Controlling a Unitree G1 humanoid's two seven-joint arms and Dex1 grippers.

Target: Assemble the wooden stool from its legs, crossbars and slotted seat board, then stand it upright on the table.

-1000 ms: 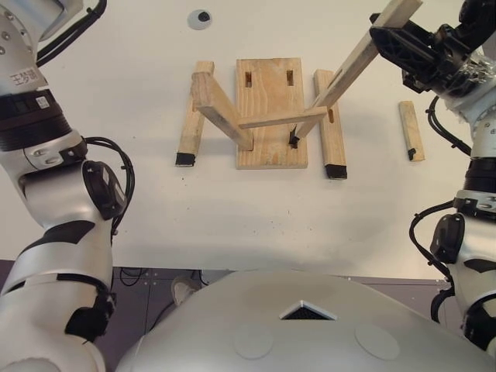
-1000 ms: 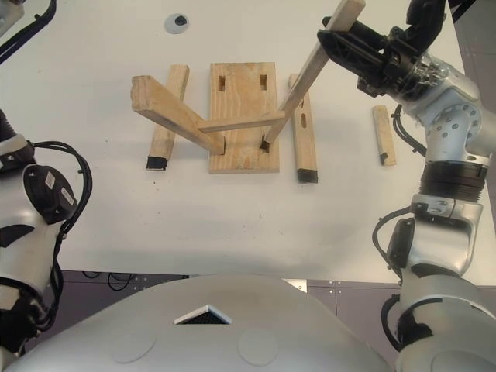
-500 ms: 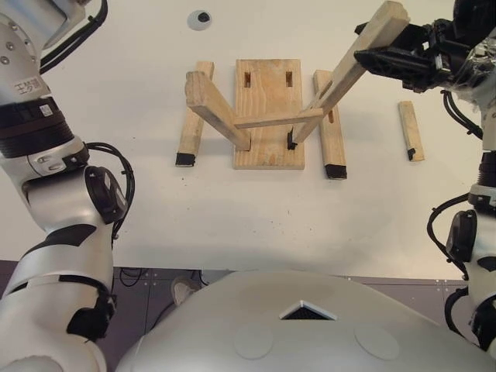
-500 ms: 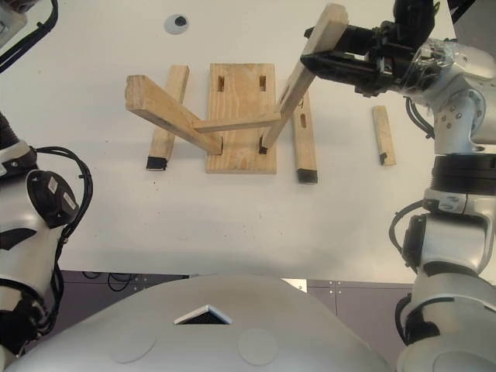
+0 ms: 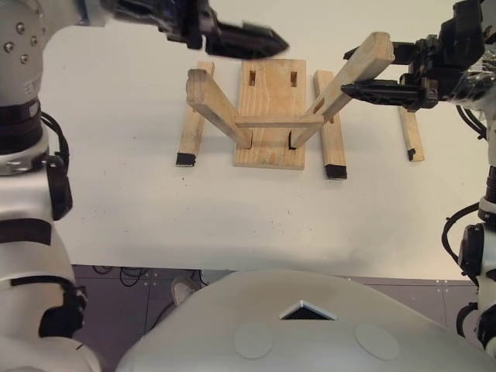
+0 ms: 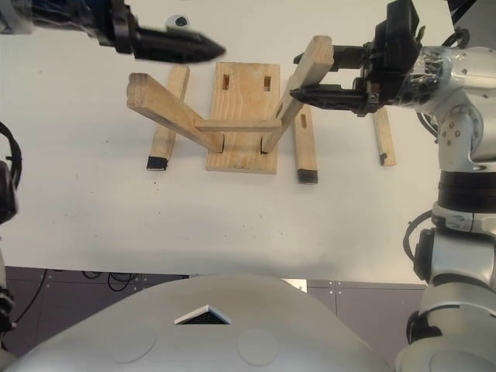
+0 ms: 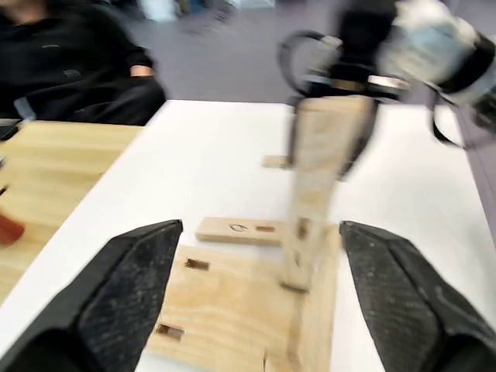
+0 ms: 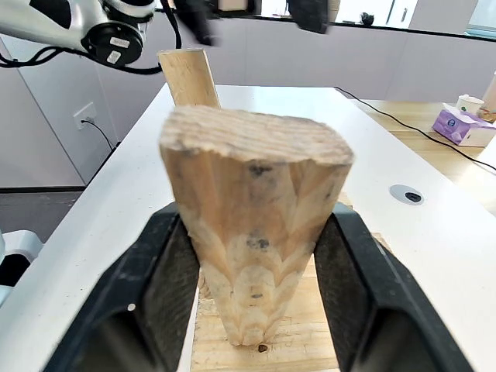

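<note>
My right pincer [image 5: 350,72] is clamped on the raised top end of the pale square wooden leg [image 5: 325,105]. Its foot stands on the flat slotted pine seat board [image 5: 273,97], near the board's right edge. A thin wooden crossbar [image 5: 279,121] reaches toward it, not yet joined, from the matching second leg [image 5: 217,108], whose long axis slants up from near the board's left edge and out past it. My left pincer [image 5: 248,39] hangs spread and empty over the board's far end, near that leg's free top, so I judge my left arm the nearer one.
</note>
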